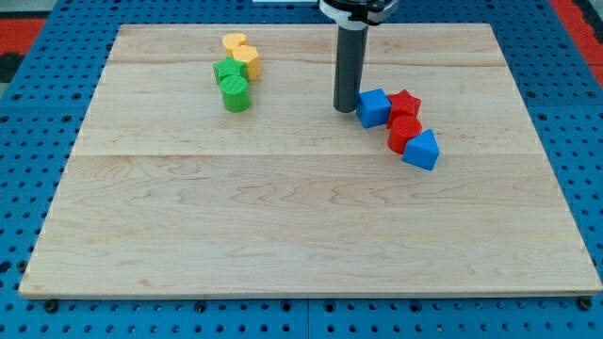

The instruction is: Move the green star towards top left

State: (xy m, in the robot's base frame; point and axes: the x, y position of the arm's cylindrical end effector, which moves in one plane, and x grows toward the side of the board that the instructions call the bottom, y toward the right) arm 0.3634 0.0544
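The green star [227, 72] lies near the board's top left, touching a green cylinder [236, 94] just below it and a yellow hexagon [248, 62] to its upper right. A yellow heart-like block [234, 42] sits above those. My tip [346, 108] rests on the board well to the right of the green star, just left of a blue cube [374, 107] and close to touching it.
Right of my tip runs a cluster: the blue cube, a red star [404, 103], a red block [405, 133] and a blue triangular block [421, 150]. The wooden board [283, 226] lies on a blue pegboard.
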